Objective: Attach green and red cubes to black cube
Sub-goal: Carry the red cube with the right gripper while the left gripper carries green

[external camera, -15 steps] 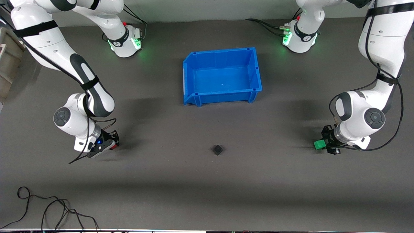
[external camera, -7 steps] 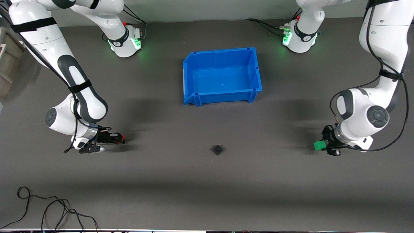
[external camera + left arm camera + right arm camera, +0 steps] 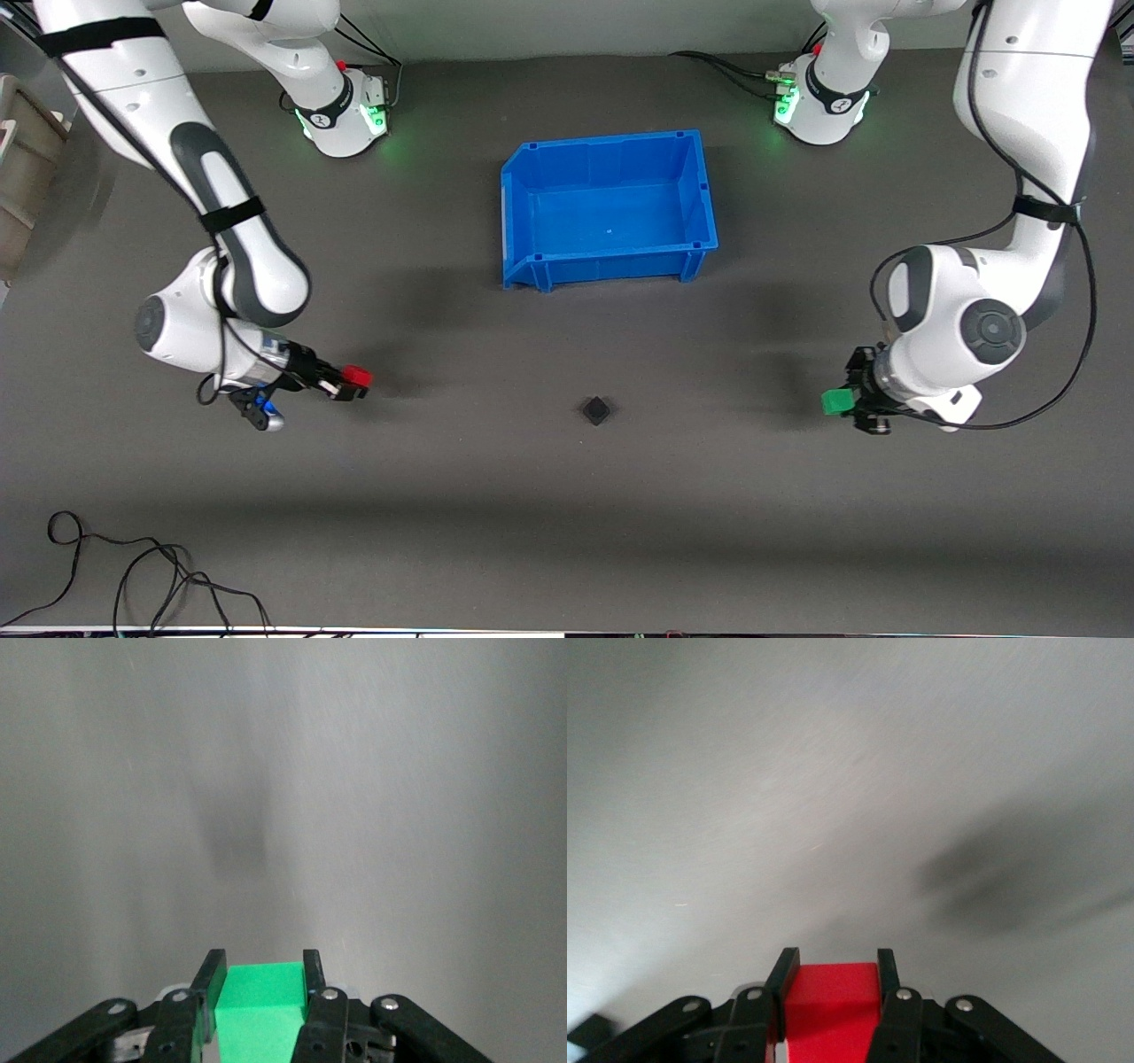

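Left claw [image 3: 840, 403] grips smooth green cube [image 3: 833, 402]; right claw [image 3: 350, 381] grips red cube [image 3: 357, 377], both above matte grey surface [image 3: 567, 514]. Black cube [image 3: 596, 410] sits btwn.

Dark grey mat [image 3: 567, 532] covers table; pale wall strip along top; soft shadows, green glow near bases.

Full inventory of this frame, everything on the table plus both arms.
black cube: 1, black, on the mat, nearer the front camera than the bin
blue bin: 1, blue, mid-table between the arm bases
red cube: 1, red, held in the right gripper
green cube: 1, green, held in the left gripper
cable: 1, black, looped at the mat's near edge, right arm's end
right gripper: shut on red cube
left gripper: shut on green cube
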You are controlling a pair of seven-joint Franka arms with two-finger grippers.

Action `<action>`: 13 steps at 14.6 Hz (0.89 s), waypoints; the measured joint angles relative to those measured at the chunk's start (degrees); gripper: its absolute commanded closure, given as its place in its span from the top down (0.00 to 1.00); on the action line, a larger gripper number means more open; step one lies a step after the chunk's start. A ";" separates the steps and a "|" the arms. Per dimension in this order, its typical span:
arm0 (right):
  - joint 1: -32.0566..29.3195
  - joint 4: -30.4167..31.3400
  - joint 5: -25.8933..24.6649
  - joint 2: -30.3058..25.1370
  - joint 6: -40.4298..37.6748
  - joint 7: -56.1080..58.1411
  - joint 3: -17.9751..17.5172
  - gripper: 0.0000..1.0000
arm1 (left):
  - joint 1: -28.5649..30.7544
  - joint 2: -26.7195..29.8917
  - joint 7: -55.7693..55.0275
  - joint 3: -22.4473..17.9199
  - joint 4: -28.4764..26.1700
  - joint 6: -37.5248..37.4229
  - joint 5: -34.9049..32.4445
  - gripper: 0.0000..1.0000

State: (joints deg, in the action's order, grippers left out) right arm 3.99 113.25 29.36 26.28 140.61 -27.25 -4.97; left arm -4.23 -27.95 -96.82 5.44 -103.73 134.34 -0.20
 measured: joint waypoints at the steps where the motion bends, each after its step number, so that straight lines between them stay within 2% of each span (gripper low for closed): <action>1: 2.22 -0.98 -0.89 -0.01 -0.01 -6.81 -0.01 0.00 | -1.90 -0.37 -2.16 0.09 0.96 0.00 0.05 0.00; 4: 7.79 -4.45 -6.58 0.57 -0.26 -28.95 -0.01 0.00 | -7.47 -3.90 -9.22 0.29 5.88 0.02 0.06 0.00; 7: 11.33 -9.92 -10.84 3.24 -3.83 -48.21 0.00 0.00 | -13.13 -10.74 -12.31 0.34 11.82 0.13 0.04 0.00; 10: 12.28 -18.14 -12.96 7.12 -11.56 -61.06 0.01 0.00 | -16.20 -15.33 -14.09 0.33 15.69 0.30 0.17 0.00; 13: 13.42 -25.23 -16.64 11.49 -16.30 -71.99 -0.02 0.00 | -17.62 -17.70 -25.33 0.32 18.22 0.51 0.42 0.00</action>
State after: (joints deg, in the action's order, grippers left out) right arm 17.41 88.02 12.72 37.77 124.31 -99.24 -5.00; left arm -21.86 -45.66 -122.15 5.77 -85.51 134.86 0.22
